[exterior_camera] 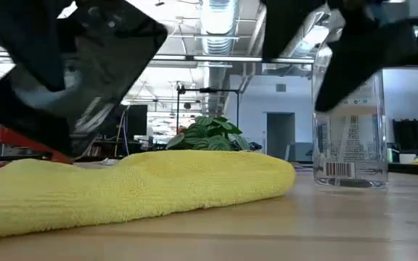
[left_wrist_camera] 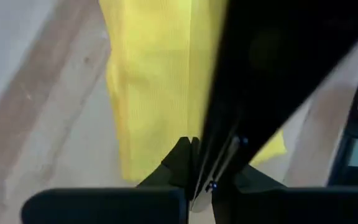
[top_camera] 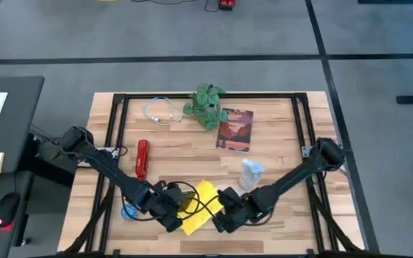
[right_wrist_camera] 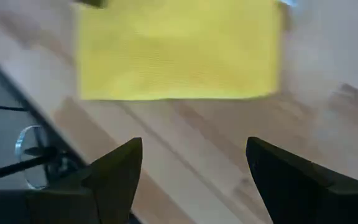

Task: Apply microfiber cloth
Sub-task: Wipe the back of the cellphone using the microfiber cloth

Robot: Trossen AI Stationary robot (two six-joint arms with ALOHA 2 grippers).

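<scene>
High view: microfiber cloth [top_camera: 201, 204] lies folded on the wooden table [top_camera: 278, 143] near the front edge, between the two arms. Left gripper [top_camera: 172, 215] sits at the cloth's left edge, right gripper [top_camera: 221, 218] just beside its right edge. This view does not resolve either set of fingers. It alone shows the rest of the layout: red tool [top_camera: 142, 158] left of centre, white cable [top_camera: 161, 112] and green plant [top_camera: 206, 104] at the back, dark red book [top_camera: 235, 130] beside the plant, clear bottle [top_camera: 251, 173] just behind the right arm, a blue object [top_camera: 128, 212] partly hidden under the left arm.

Low view: cloth [exterior_camera: 133, 187] is a thick flat fold on the table, the bottle [exterior_camera: 348, 138] standing upright to its side and apart from it, plant leaves [exterior_camera: 210, 136] behind. Both arms are dark shapes overhead; fingertips visible here.

Left wrist view: fingers [left_wrist_camera: 178, 165] clenched, with the yellow cloth [left_wrist_camera: 151, 93] right behind them. Cannot tell whether any fabric is pinched. A dark, glossy flat object held in the gripper covers much of this view.

Right wrist view: fingers [right_wrist_camera: 120, 174] spread wide apart, released, bare wood between them, cloth [right_wrist_camera: 176, 50] ahead and not touching.
</scene>
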